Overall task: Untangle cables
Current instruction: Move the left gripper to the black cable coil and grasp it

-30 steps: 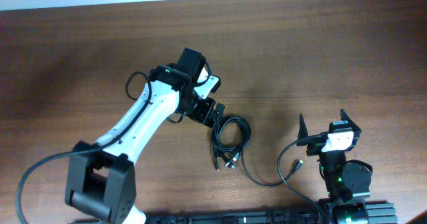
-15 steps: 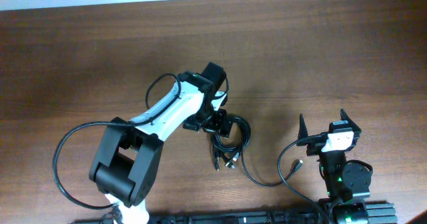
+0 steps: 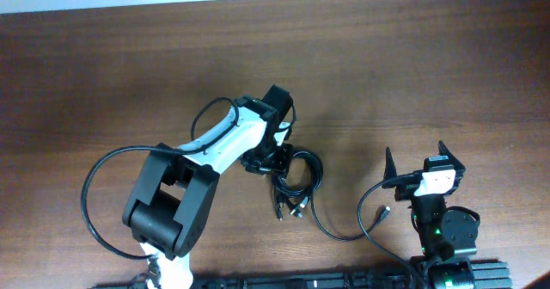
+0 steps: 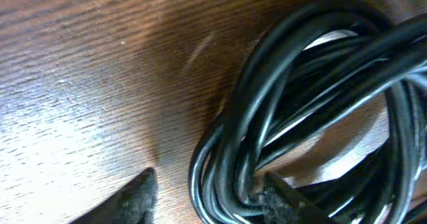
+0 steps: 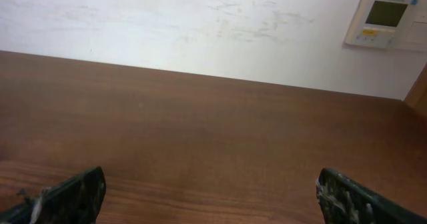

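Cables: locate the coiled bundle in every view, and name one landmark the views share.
Overhead: the cables lie at centre, just right of the left gripper.
Left wrist: the cables fill the right half of the picture.
Right wrist: not in it.
Shared landmark: the brown wooden table.

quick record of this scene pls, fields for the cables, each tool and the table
cables: thin black cords coiled in one bundle mid-table; one strand trails toward the right arm
plug ends: clustered on the side of the coil facing the arm bases
left tool: at the coil's edge, jaws apart, one finger inside the loop, one outside
right tool: open, empty, away from the cables
table: brown wood
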Robot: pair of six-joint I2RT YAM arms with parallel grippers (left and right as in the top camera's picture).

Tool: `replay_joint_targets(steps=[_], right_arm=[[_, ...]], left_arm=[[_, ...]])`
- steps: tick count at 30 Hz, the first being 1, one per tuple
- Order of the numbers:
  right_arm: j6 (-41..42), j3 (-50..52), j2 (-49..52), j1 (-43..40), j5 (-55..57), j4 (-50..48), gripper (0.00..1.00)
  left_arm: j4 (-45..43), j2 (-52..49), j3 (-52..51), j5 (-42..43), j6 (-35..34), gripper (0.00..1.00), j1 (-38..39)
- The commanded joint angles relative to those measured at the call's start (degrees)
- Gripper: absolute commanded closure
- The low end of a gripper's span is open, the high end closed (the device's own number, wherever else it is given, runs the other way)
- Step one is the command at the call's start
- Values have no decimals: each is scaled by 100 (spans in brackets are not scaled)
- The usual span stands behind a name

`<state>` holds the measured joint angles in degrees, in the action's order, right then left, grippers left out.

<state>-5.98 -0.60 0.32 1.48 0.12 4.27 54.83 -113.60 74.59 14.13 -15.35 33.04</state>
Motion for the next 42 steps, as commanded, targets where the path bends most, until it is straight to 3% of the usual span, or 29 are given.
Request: replay_joint_targets(steps=[1,3,6,12,14,15,20,29,35,39,42], right_arm=[[46,26,-11,-4,50,42,1],[46,26,-11,-4,50,42,1],[46,26,-11,-4,50,42,1],[46,26,-11,-4,50,42,1],[46,26,-11,-4,50,42,1],[46,26,-11,-4,50,42,1],[46,26,-11,-4,50,42,1],[46,26,-11,-4,50,42,1],[11,26,-11,-4,61,37,1],[-17,26,-11,-4,52,33,1],[-17,26,-11,-4,33,31,1]], left_arm=[[-28,-83,-72,-15,-52,50,22],[-42,-83,-72,-20,-50,49,26],[-157,-83,-72,-17,-52,63,81],[-527,-83,-72,-31,-52,71,437],[-555,-83,-72,-44,-50,94,468],[-555,-83,-72,-42,-50,100,468],[-575,-81,-44,-149,24,100,468],[-693,1038,610,-151,1578,100,463],[-1414,2094,636,-197,1635,100,463],[-1488,2288,636,-197,1637,100,463],[-1432,2323,636,-195,2269,100,468]])
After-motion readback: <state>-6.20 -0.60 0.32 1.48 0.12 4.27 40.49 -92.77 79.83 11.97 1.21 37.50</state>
